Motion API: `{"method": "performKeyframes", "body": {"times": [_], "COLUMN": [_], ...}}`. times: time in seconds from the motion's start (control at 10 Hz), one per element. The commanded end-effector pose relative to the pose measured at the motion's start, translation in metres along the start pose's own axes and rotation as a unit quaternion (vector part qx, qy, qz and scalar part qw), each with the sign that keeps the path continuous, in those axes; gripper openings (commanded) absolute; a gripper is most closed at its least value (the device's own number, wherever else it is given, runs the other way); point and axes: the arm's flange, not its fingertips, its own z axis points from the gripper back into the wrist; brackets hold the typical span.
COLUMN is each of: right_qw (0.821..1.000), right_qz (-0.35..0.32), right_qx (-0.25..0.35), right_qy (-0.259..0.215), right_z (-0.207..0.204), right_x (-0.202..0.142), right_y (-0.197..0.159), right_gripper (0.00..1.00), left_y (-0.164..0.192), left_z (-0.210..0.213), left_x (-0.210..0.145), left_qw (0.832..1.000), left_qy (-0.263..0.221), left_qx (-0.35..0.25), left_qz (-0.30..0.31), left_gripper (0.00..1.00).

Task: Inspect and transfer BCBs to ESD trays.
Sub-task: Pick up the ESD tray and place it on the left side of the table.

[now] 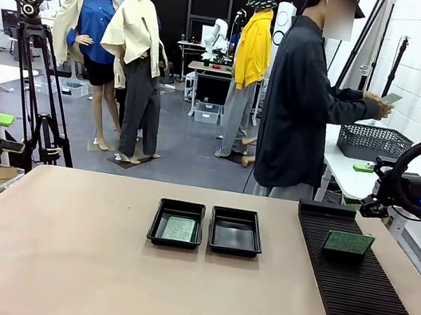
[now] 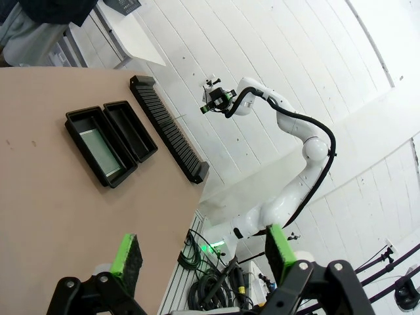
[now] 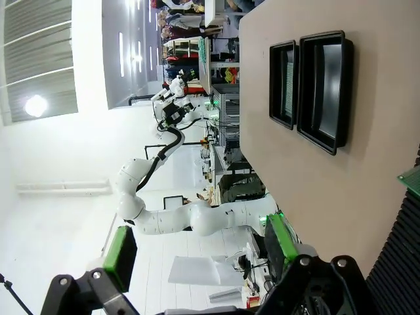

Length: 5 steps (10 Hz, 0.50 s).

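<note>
L gripper & R gripper both wide, holding nothing. One BCB lies in left ESD tray — 2nd BCB stands tilted on rack.

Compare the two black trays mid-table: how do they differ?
The left tray holds a green board lying flat; the right tray shows a bare black floor. The right tray sits nearer the ribbed rack; the left tray sits farther from it. Both are shallow black rectangles of like size, side by side, long sides parallel.
</note>
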Motion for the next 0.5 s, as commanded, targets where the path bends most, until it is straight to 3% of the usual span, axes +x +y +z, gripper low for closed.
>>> {"method": "performKeyframes", "body": {"times": [0.0, 0.4], "right_qw": [1.0, 1.0], "right_qz": [-0.003, -0.003], "right_qx": [-0.005, -0.005], "right_qy": [-0.006, -0.006], "right_z": [-0.001, -0.001], "right_x": [-0.003, -0.003], "right_y": [0.0, 0.0], "right_gripper": [1.0, 1.0], "left_y": [-0.006, -0.025], "left_z": [-0.02, -0.08], "left_x": [0.014, 0.033], "left_qw": [1.0, 0.998], "left_qy": [0.025, 0.054], "left_qx": [0.007, 0.04], "left_qz": [-0.01, 0.004], "left_gripper": [1.0, 1.0]}}
